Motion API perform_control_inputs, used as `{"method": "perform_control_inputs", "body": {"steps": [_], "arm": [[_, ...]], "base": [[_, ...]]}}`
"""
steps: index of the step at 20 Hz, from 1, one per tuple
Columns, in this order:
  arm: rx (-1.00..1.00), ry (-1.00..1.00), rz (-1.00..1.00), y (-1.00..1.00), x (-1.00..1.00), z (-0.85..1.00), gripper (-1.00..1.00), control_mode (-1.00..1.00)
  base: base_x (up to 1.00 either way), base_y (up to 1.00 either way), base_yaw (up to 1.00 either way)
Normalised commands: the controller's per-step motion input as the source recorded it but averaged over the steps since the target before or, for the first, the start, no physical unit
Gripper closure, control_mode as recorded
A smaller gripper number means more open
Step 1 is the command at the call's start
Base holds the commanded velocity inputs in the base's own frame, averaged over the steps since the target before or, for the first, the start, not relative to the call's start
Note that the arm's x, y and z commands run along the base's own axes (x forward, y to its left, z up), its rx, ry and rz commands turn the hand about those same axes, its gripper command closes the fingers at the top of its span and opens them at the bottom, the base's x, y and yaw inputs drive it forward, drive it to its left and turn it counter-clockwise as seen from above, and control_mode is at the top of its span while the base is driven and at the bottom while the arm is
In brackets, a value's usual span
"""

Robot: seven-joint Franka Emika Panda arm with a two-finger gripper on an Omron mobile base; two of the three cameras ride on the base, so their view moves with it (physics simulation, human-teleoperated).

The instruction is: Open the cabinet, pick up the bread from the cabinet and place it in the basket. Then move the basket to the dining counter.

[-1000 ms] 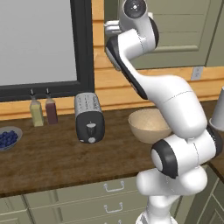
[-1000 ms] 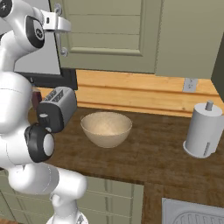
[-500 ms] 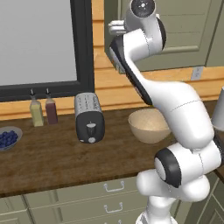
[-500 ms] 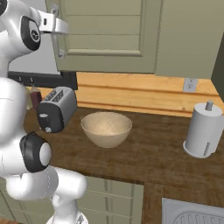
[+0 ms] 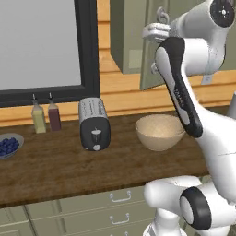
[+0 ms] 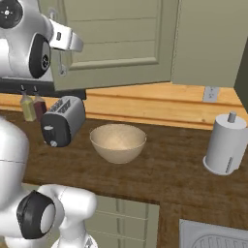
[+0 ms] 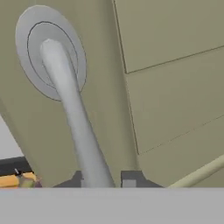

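Gripper (image 7: 101, 180) clenched on the silver handle (image 7: 72, 118) of the cabinet (image 6: 121, 43).
Door seen swung partly out from the wall in the left base view, handle running up between the two dark fingertips (image 7: 131, 178). Tan basket (image 5: 160, 132) resting on the wooden worktop (image 5: 60, 170), just right of the toaster (image 5: 94, 123), well below the door.

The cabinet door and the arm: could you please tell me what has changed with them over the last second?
The gripper has shut on the cabinet door's handle and pulled the cabinet door partly open, so that it now swings out over the counter; the arm's upper joints have shifted with the pull. The basket, toaster, bottles and paper towel roll stayed put.
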Motion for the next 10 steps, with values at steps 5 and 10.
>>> {"method": "perform_control_inputs", "body": {"steps": [5,10], "arm": [[0.22,0.0,0.35,-1.0,-1.0,0.0,1.0,-1.0],[0.09,0.0,0.36,-1.0,-1.0,-0.03,1.0,-1.0]], "base": [[0.0,0.0,0.0],[0.0,0.0,0.0]]}}
